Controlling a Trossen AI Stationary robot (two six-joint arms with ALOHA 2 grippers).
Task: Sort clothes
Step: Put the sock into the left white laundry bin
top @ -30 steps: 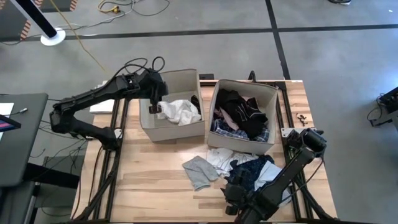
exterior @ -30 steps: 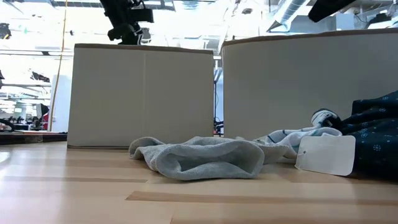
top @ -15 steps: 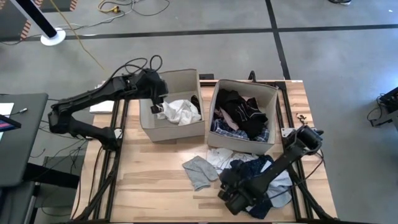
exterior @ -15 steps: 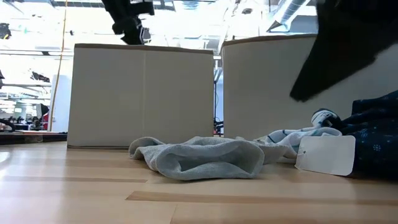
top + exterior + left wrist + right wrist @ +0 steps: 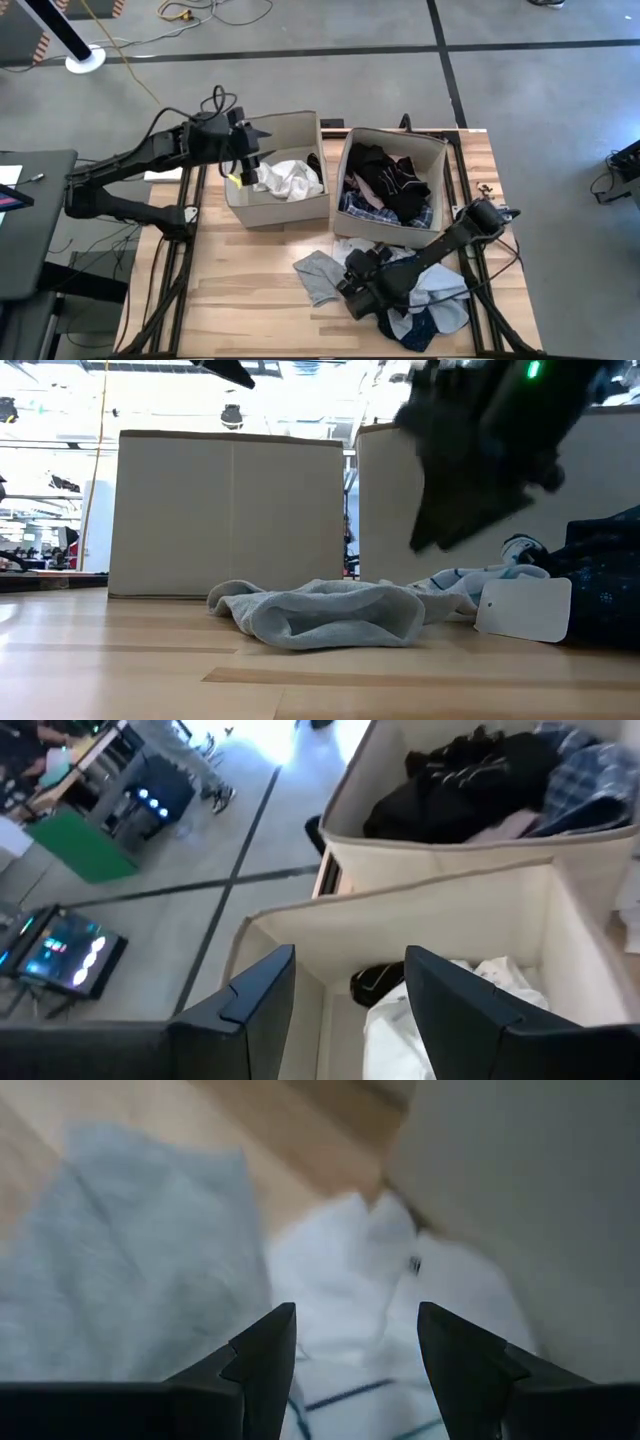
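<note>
Clothes were divided between two beige fabric boxes and a loose pile on the wooden table point(image 5: 250, 285). In the left box point(image 5: 275, 212) a white garment point(image 5: 290, 178) was bunched with a small black piece point(image 5: 378, 983) beside it; the right box point(image 5: 385, 232) was filled with black garments point(image 5: 385, 175) over a blue plaid one point(image 5: 360, 207). On the table in front of the boxes lay a grey garment point(image 5: 320, 275), a white garment with thin dark stripes point(image 5: 360, 1295) just beside it, and a navy dotted garment point(image 5: 425, 325) with a white tag point(image 5: 522, 608) at the near right. The left gripper point(image 5: 245, 165) was held above the left box's outer edge, its fingers point(image 5: 255, 995) parted with nothing seen between them. The right gripper point(image 5: 357, 283) was lowered over the pile, close to where the grey and white fabrics met, its fingers point(image 5: 262, 1355) spread apart and empty, no cloth being pinched. In the low view the right arm appeared as a dark blurred mass in front of the right box.
</note>
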